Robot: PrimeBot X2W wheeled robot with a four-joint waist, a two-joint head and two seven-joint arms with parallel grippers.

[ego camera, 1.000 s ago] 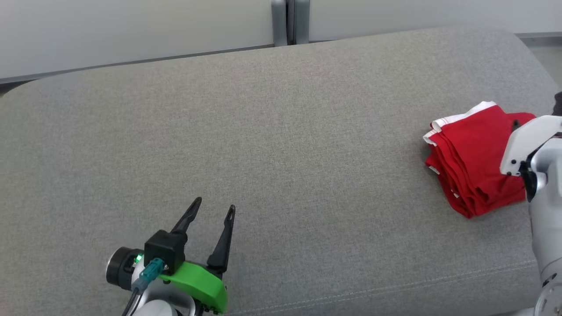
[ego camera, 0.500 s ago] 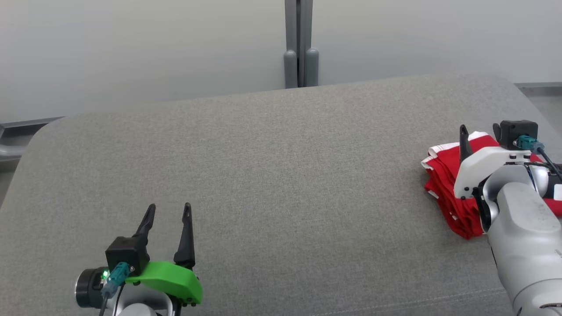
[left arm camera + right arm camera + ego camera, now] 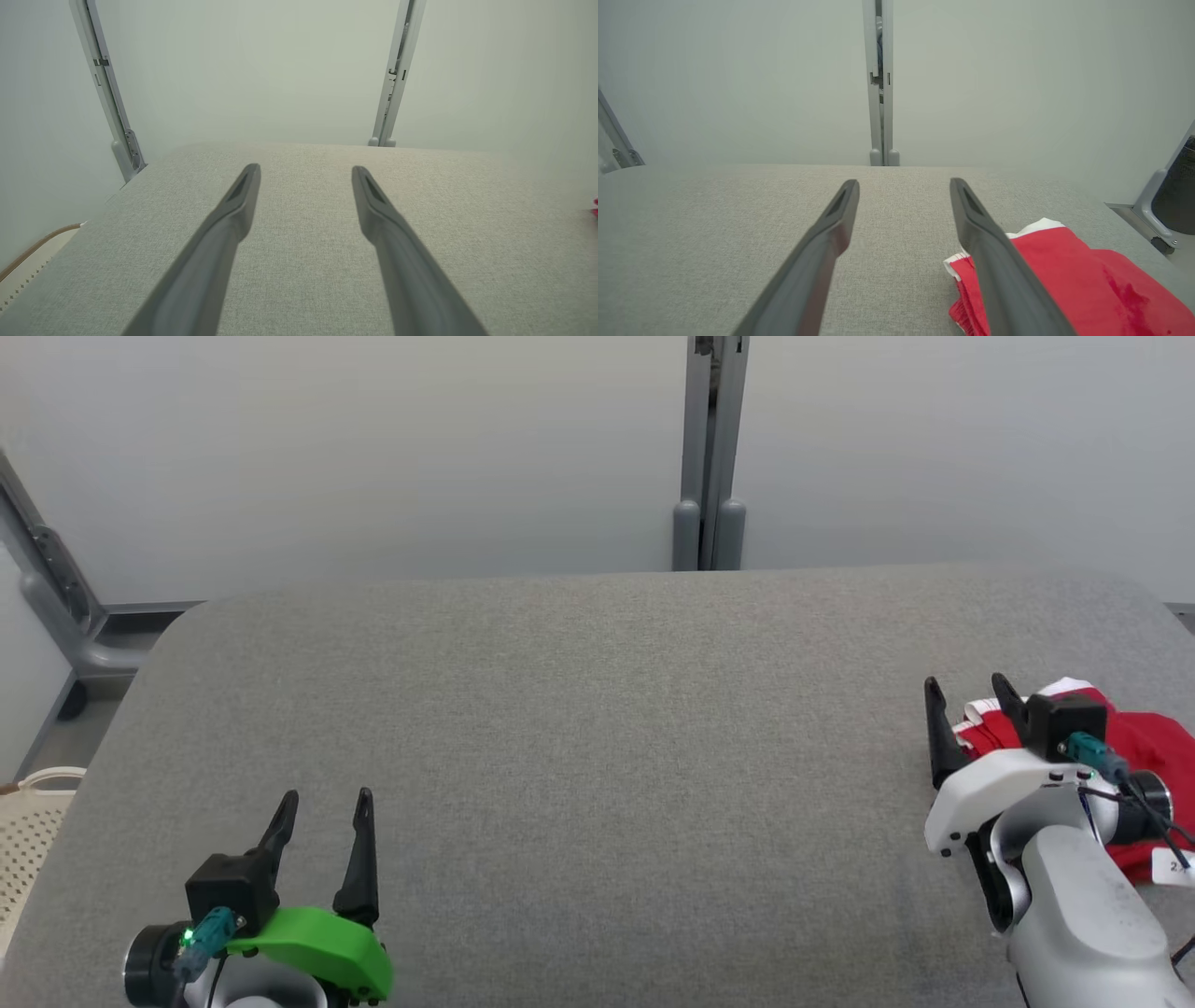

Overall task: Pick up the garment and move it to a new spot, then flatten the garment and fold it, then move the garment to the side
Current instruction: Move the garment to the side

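Where the grey fabric-topped desk (image 3: 607,756) ends on the right, red white-trimmed garment (image 3: 1153,739) lying in folds, right hand (image 3: 964,683) released over its left edge, grasping nothing, left hand (image 3: 328,795) released too, well apart from it.

You are facing a grey fabric-topped desk (image 3: 597,728) sitting before pale wall panels (image 3: 373,448), a grey post (image 3: 708,448) standing between them.
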